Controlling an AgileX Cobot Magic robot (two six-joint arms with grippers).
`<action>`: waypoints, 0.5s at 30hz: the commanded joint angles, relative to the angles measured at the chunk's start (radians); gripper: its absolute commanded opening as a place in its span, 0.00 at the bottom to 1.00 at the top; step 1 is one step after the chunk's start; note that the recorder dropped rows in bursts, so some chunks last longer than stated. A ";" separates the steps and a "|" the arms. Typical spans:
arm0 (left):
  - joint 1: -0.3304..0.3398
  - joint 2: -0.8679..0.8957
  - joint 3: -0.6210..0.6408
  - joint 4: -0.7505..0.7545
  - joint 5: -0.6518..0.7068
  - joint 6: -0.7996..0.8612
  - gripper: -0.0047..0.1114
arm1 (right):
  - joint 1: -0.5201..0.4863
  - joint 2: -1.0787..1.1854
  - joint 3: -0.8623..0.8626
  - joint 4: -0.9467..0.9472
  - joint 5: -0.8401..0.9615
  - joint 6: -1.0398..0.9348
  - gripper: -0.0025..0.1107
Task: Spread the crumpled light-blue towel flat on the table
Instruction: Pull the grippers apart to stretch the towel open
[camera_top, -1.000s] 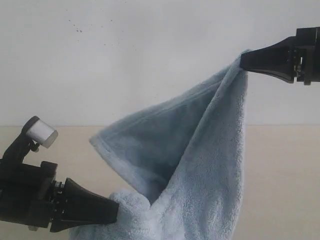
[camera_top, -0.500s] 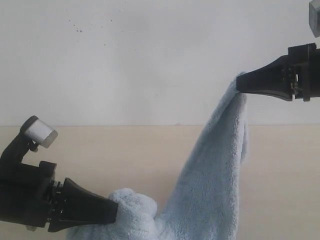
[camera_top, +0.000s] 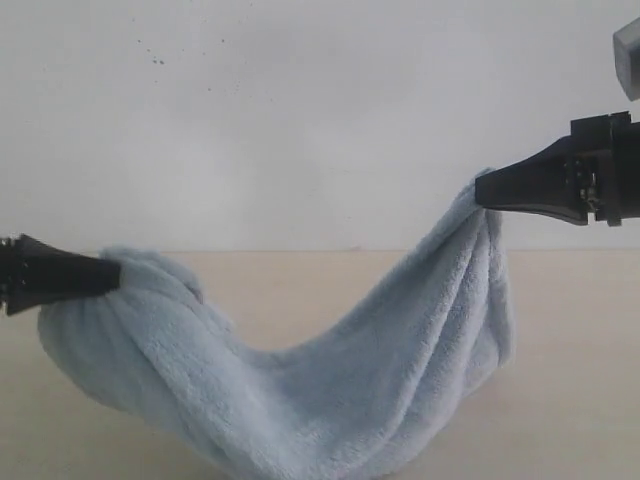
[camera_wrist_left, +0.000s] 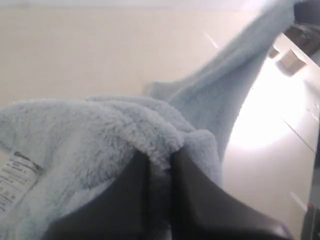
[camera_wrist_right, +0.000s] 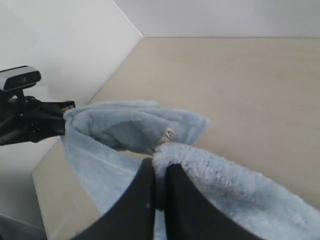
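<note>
Worktop (camera_top: 300, 285): beige, partly hidden behind the towel (camera_top: 330, 390).
Towel: now slung like a hammock, held at both ends, no longer bunched low; bottom cut off.
Right end effector (camera_top: 482, 190): high, level, clamped on one towel end.
Left end effector (camera_top: 112, 275): raised, drawn leftward, clamped on the other end.

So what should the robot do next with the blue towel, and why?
Probably pull the left gripper and the right gripper a little farther apart. Each pinches one end of the towel, but it sags between them in a bunched curve over the table, so stretching it should open it out.
</note>
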 joint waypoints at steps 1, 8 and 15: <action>0.085 0.000 -0.063 -0.117 0.110 -0.025 0.08 | -0.004 -0.012 0.006 0.007 0.054 -0.005 0.03; 0.102 0.008 -0.055 0.044 0.110 -0.067 0.08 | -0.004 -0.012 0.006 0.007 0.043 -0.003 0.03; 0.102 0.107 0.094 0.112 0.017 -0.136 0.08 | -0.004 -0.012 0.008 0.007 -0.006 0.006 0.03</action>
